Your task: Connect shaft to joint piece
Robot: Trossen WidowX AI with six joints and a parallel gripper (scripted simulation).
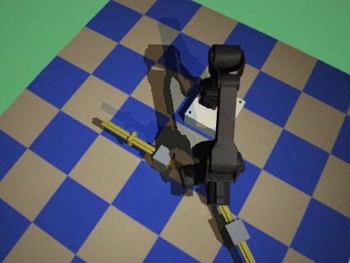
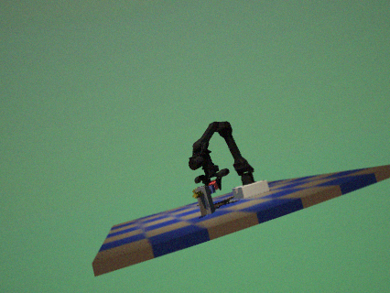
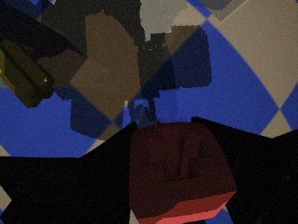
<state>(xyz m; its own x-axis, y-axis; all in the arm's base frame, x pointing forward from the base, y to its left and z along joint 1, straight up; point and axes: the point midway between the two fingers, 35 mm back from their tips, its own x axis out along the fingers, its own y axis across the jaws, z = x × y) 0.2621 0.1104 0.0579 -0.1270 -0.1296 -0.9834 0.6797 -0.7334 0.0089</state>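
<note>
My gripper [image 3: 164, 125] [image 1: 186, 177] [image 2: 211, 184] is shut on the red square joint piece [image 3: 180, 176], which fills the lower middle of the wrist view between the two dark fingers. In the top view the arm hides the joint piece. One yellow shaft [image 1: 123, 133] [image 3: 23, 78] runs from the left into a grey block [image 1: 161, 157] [image 2: 204, 199] next to the gripper. A second yellow shaft [image 1: 226, 214] runs from under the arm to the lower right through another grey block [image 1: 237, 231]. I cannot tell how the joint's opening is turned.
The arm's white base plate [image 1: 201, 117] [image 2: 250, 189] stands behind the shafts. The floor is a blue and tan checkered board [image 1: 74, 140] [image 2: 183, 235] with green surroundings past its edges. The arm's dark shadows fall over the left shaft.
</note>
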